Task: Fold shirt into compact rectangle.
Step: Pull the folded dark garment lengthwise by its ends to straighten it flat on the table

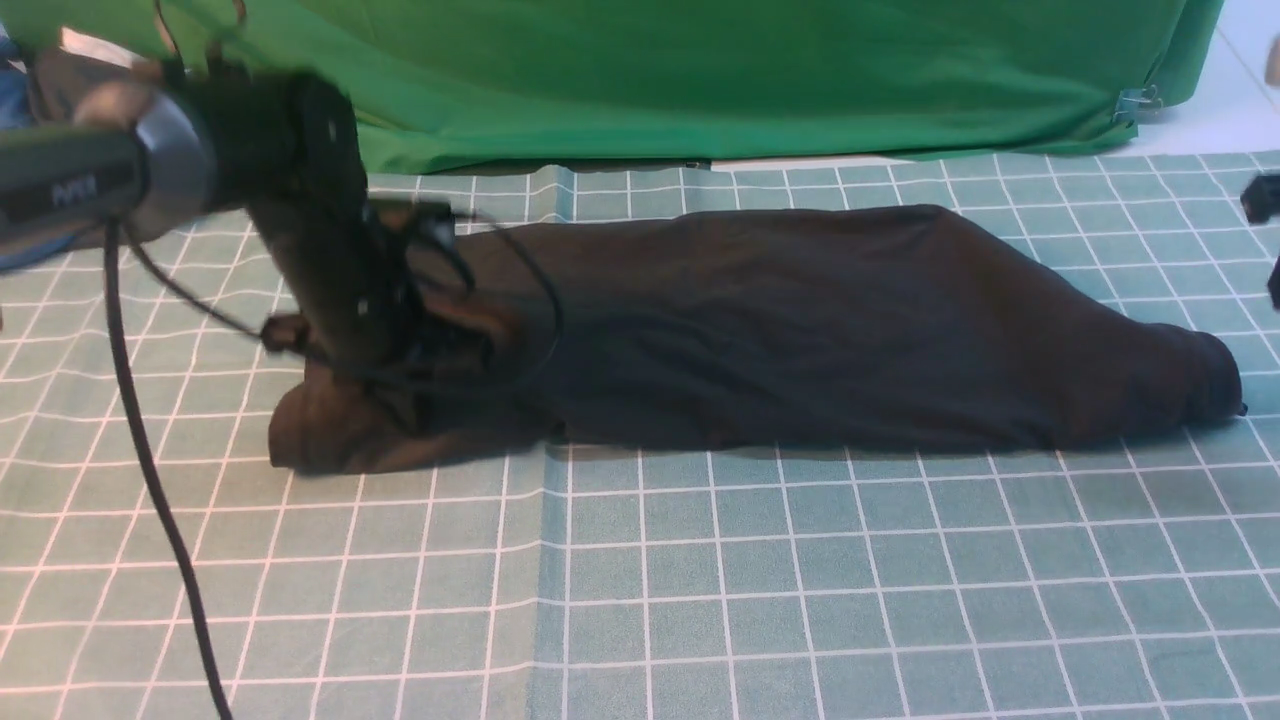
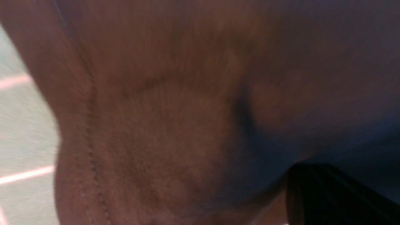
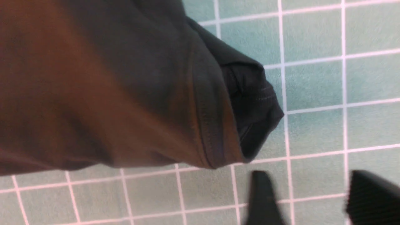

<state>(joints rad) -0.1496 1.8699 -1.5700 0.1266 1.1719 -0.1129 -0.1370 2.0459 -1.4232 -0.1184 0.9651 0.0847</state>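
The black long-sleeved knit shirt [image 1: 800, 330] lies in a long low band across the middle of the table. Its long axis runs from the robot's left to its right, and the right end tapers to a rounded tip. No print or neck label shows on it.

The left gripper [image 1: 400, 340] sits down on the bunched left end. Its jaws are together, and cloth with a stitched seam [image 2: 92, 150] fills its wrist view. A pucker beside the dark finger suggests a pinch of fabric is caught, though the contact itself is hidden.

The right gripper [image 3: 315, 203] hangs just beside the shirt's hemmed right end [image 3: 212, 118]. Its fingers are apart and empty over bare table.

So each arm has its own end within reach, and any fold along the length would carry one end toward the other. The right one must first shift sideways onto the hem.

Under everything lies a teal cloth with a white grid [image 1: 700, 600], and a green backdrop sheet [image 1: 700, 70] hangs behind. A black cable [image 1: 150, 470] dangles from the left arm, clear of the shirt. Nothing else lies in the way.
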